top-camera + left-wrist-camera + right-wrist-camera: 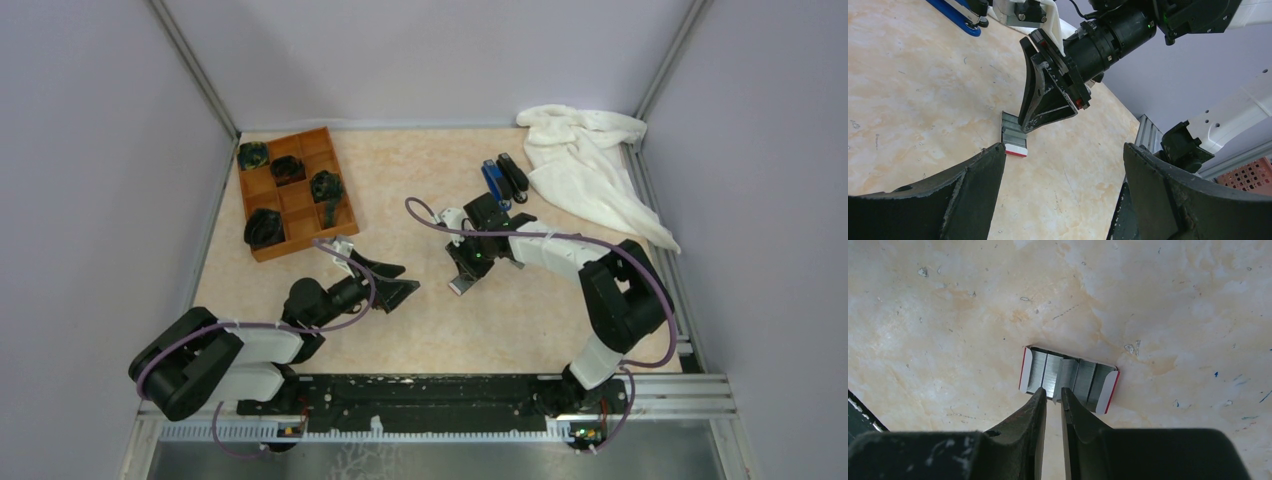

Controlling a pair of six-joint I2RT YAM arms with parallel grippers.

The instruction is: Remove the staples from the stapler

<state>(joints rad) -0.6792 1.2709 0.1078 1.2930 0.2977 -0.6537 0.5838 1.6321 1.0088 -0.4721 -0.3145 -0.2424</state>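
Right wrist view shows my right fingers [1034, 412] nearly closed, but not yet pinching the staples [1064, 374], just over the open box [1108, 390]. The strip looks light, stiff and brittle, so I'd grip its flat sides gently. My left fingers [980, 172] gape wide and hold nothing. The stapler [514, 176] lies well beyond.

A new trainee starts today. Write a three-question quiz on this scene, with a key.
1. True or false: the left gripper is open and holds nothing.
2. Pick one: the right gripper, nearly closed but holding nothing, is over A) the wooden tray, B) the open staple box, C) the white cloth.
3. Short answer: what lies right beside the blue stapler, on its right in the top view?

Key: 1 true; 2 B; 3 the black stapler.
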